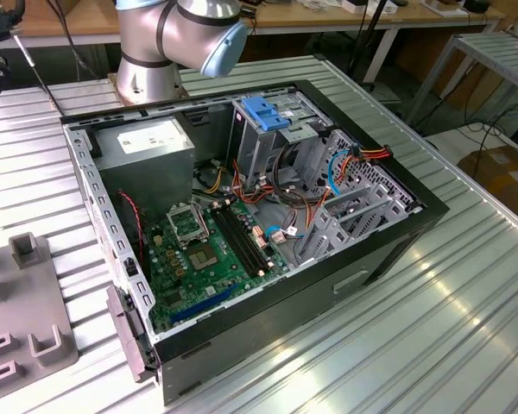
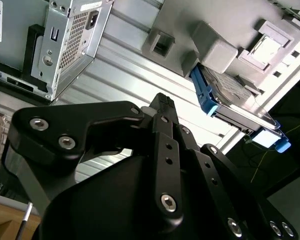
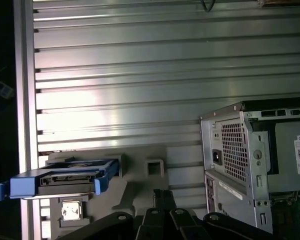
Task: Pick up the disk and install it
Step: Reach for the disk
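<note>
The disk (image 2: 233,98) is a flat silver-grey drive in a bright blue carrier frame. It rests tilted on a grey fixture plate (image 2: 225,25), propped against the plate's raised blocks. In the first wrist view the disk (image 3: 65,180) shows edge-on, with a blue tab at each end. My gripper (image 2: 161,100) hangs above the ribbed table, apart from the disk and off to its side. The black fingertips (image 3: 158,196) are pressed together with nothing between them. The dark linkage of the gripper blocks the near part of both wrist views.
An open computer case (image 1: 242,207) lies on the ribbed aluminium table (image 1: 432,328), with a blue-topped drive cage (image 1: 272,112), motherboard and cables inside. Its perforated rear panel (image 3: 235,150) is close to my gripper. The grey fixture plate (image 1: 26,319) lies at the exterior view's left. The arm's base (image 1: 147,60) stands behind the case.
</note>
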You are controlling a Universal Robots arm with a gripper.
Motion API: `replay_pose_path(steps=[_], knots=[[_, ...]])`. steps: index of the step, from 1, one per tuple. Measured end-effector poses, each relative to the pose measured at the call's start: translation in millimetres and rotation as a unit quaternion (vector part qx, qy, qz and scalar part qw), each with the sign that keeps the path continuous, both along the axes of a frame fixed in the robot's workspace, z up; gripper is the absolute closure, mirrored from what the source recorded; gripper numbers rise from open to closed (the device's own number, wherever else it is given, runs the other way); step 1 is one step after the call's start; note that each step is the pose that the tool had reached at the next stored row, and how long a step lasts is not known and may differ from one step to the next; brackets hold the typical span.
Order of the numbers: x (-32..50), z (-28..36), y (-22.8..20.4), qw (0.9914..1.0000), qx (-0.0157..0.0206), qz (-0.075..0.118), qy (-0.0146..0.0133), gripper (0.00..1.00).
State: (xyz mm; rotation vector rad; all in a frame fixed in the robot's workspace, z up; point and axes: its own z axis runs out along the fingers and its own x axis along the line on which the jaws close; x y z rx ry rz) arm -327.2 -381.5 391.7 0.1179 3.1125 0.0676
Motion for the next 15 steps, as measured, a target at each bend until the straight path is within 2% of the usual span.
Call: replay_pose_path(steps=[6, 8, 15], knots=[[-16.5, -0.1, 0.6, 1.00000, 0.0000, 0.000, 0.0000, 0.90], [-28.6, -0.2, 0.9, 1.00000, 0.0000, 0.000, 0.0000, 0.90], [-53.2, -0.4, 1.9, 1.00000, 0.0000, 0.000, 0.0000, 0.90]])
